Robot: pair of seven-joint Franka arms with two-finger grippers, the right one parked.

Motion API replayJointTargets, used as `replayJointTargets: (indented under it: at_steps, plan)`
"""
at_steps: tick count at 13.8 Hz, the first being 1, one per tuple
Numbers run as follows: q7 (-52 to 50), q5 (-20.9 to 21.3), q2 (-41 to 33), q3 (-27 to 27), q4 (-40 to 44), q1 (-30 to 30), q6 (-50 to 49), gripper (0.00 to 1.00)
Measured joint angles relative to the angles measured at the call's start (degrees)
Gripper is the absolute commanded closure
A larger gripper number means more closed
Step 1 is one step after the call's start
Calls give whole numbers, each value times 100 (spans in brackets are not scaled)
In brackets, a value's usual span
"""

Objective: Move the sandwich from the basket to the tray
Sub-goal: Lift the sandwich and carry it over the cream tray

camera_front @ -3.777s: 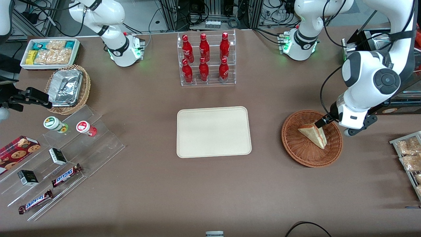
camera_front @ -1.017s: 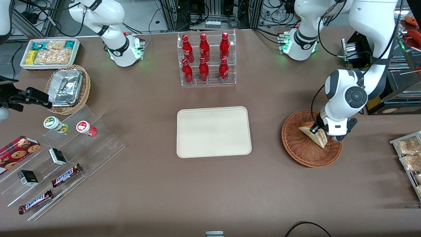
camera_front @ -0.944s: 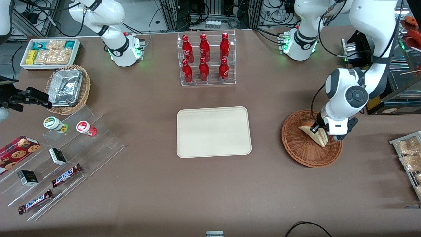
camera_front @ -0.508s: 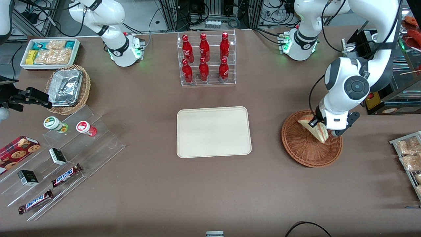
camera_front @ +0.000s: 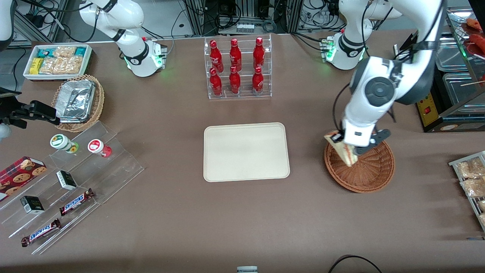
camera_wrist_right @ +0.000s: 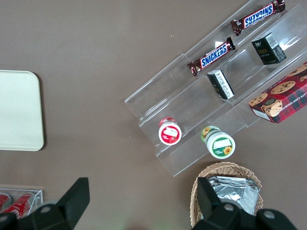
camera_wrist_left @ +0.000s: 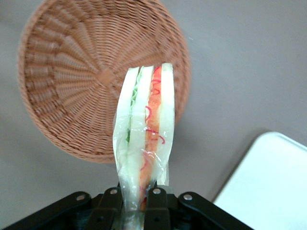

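The pincer [camera_front: 343,140] hangs over the rim of the basket [camera_front: 365,174], on the edge that faces the tray [camera_front: 246,151], and it is clamped on the sandwich [camera_front: 343,149]. In the wrist view its two black fingers [camera_wrist_left: 111,199] press on either side of the wedge at one end, and the rest of the sandwich [camera_wrist_left: 144,139] sticks straight out from between them, clear of the wicker underneath.

The sandwich is held on edge, wrapped in clear film, its cut face toward the wrist camera: pale bread outside, a green layer along one side and a red one along the other. Its long axis runs away from the pincer [camera_wrist_left: 133,203]. In the front view the wedge slants, one end up by the fingers and the narrow end lower and nearer the front camera, over the inside of the basket [camera_wrist_left: 72,86] just within its rim.

The tray lies flat on the brown surface [camera_front: 242,220], near the basket toward the parked arm's end, with a strip of bare surface between them. A corner of the tray [camera_wrist_left: 273,187] shows in the wrist view, beside the sandwich and apart from it.
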Motion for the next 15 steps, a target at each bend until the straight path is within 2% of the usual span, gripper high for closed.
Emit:
replayJointTargets:
  at_steps: [8,15]
  plan:
    - [84,-50,1100,-34,1192,-1433,-52,100]
    - [161,-50,2198,-39,2106,-2214,-66,100]
